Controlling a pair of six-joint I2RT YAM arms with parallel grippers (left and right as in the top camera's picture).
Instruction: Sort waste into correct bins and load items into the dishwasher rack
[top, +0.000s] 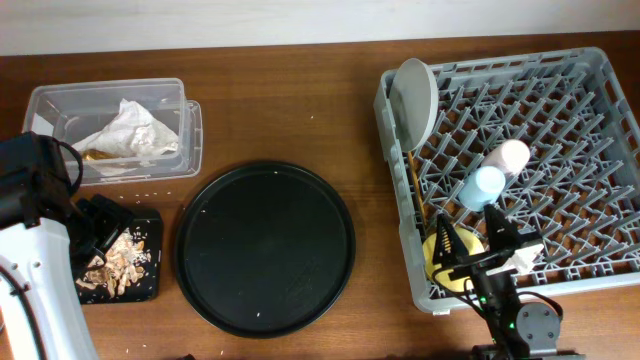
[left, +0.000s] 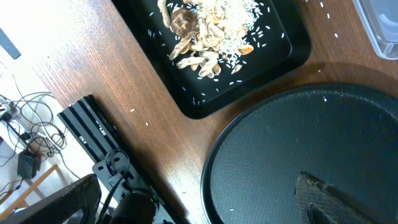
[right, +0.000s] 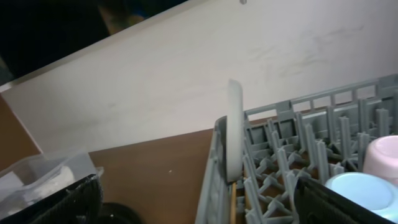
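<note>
Right tool (top: 468, 248): released, fingers wide, nothing in it, sitting right at the yellow bowl (top: 436, 262) in the near-left corner of the rack (top: 580, 120). Left tool (top: 103, 228): released too and empty, hovering over the shallow black tray (top: 152, 285), food scraps (top: 118, 262) heaped inside.

Sorting looks close to done. The round black tray (top: 265, 248) is bare bar a few specks. Mid-rack, the light-blue cup (top: 482, 186) and pink cup (top: 512, 155) are side by side, with the chopsticks (top: 414, 185) along the left wall. Plate (top: 416, 95) is upright in the far-left corner. Napkin (top: 125, 130) and brown wrapper (top: 93, 154) are in the clear box (top: 190, 130).

Risks:
- My right finger could snag the bowl when I pull back and tip it out of the pegs.
- Plate stands at the rack edge, so a knock topples it.
- Stray grains (left: 132, 111) lie outside the tray, too small for me to grab.

Counter (top: 300, 110) is brown woodgrain. Pale wall (right: 186, 74) is behind, cables (left: 25, 130) off the near-left edge.
</note>
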